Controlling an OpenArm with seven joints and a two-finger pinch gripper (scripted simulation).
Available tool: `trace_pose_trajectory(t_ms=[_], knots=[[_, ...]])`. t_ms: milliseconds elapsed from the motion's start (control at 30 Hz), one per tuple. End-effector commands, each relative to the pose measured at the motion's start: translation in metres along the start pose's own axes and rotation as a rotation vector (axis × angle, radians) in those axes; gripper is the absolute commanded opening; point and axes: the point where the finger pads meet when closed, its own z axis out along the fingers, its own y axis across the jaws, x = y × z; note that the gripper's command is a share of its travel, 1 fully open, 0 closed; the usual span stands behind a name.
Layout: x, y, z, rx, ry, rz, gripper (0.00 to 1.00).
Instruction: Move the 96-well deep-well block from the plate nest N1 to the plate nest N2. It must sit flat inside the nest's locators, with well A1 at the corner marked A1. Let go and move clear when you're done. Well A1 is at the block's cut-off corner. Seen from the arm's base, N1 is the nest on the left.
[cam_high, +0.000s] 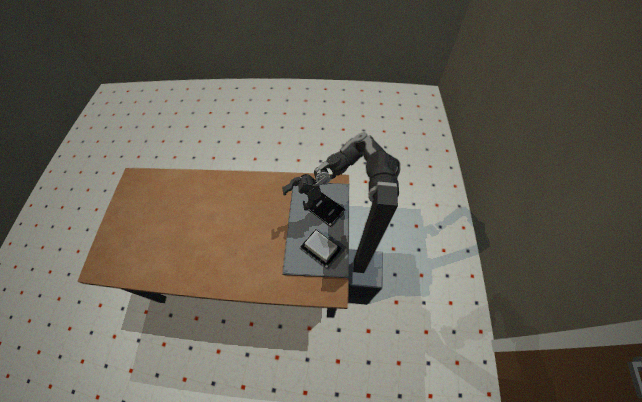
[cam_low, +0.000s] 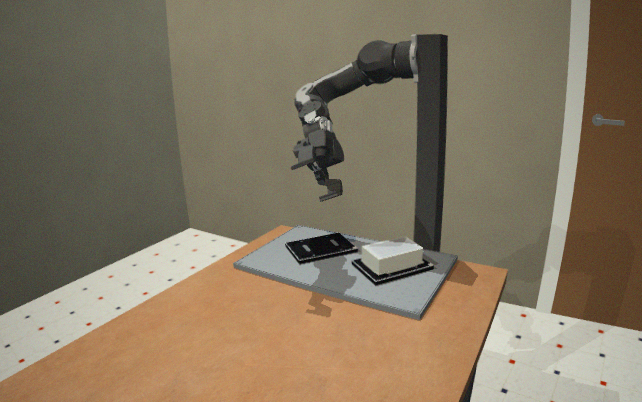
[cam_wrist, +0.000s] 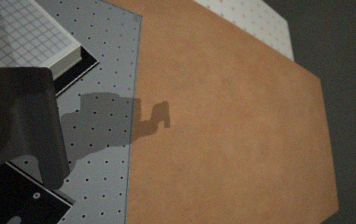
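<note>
The white deep-well block (cam_high: 320, 246) (cam_low: 391, 256) (cam_wrist: 27, 32) sits in the black nest N1 (cam_low: 371, 273) (cam_wrist: 82, 67) on the grey deck plate (cam_high: 299, 260) (cam_low: 400, 299) (cam_wrist: 107, 55). The black nest N2 (cam_high: 327, 210) (cam_low: 320, 247) (cam_wrist: 27, 200) beside it holds nothing. My gripper (cam_high: 298, 194) (cam_low: 316, 179) is open and empty. It hangs high above the deck, roughly over N2 and its outer edge. In the wrist view only one dark finger (cam_wrist: 30, 125) shows at the left. I cannot make out the block's cut-off corner.
The deck plate lies at the end of a brown table (cam_high: 200, 230) (cam_low: 250, 340) (cam_wrist: 225, 125). The arm's dark post (cam_high: 372, 235) (cam_low: 430, 150) stands just behind the block. A door is in the wall to the right in the exterior view.
</note>
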Motion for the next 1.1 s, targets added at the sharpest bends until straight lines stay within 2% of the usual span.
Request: trace_pose_trajectory(t_ms=[0, 100, 500, 667, 1067], knots=[[0.008, -0.012, 0.002, 0.063, 0.003, -0.048, 0.77], [0.021, -0.035, 0.006, 0.185, 0.0, -0.146, 0.77], [0.021, -0.035, 0.006, 0.185, 0.0, -0.146, 0.77], [0.042, -0.074, 0.013, 0.383, -0.003, -0.306, 0.77], [0.042, -0.074, 0.013, 0.383, -0.003, -0.306, 0.77]])
